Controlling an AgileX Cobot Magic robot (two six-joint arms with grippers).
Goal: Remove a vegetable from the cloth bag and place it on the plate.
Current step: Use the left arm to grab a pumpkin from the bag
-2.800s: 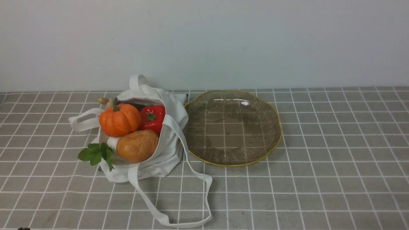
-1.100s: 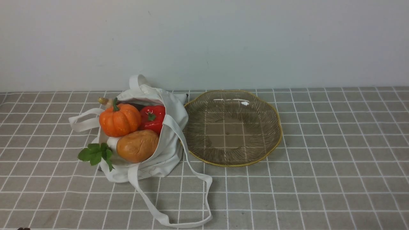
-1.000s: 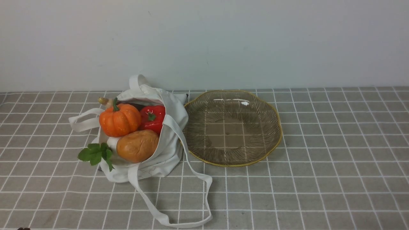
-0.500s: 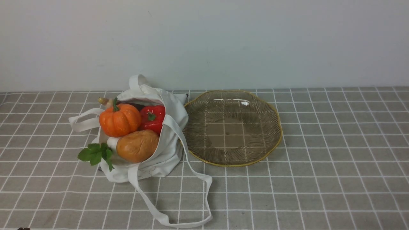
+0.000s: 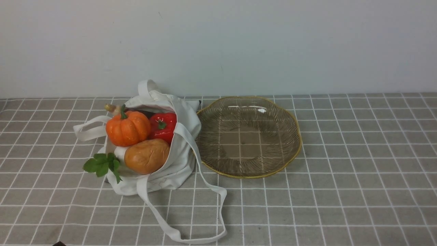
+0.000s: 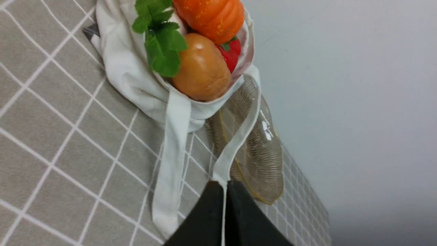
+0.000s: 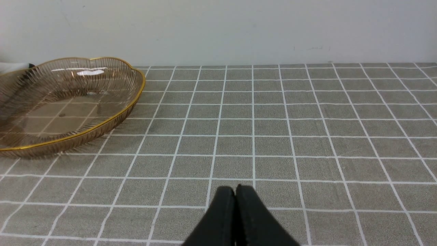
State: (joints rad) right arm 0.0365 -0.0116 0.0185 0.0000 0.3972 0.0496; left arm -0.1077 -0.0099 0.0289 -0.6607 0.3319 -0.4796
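You have one soft off-white cloth bag [image 5: 181, 160]. In the bag's mouth, count one small ribbed orange pumpkin [image 5: 128, 129], one glossy red pepper [image 5: 164, 126], one smooth tan-brown potato [image 5: 146, 156] and one sprig of green leaves [image 5: 101, 165]. Just beside the bag's right side sits one round clear glass plate [image 5: 249, 136] with a wavy gold rim.

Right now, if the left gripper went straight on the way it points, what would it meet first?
Probably the cloth bag's strap handle, just ahead of the shut jaws of the left gripper; depth unclear.
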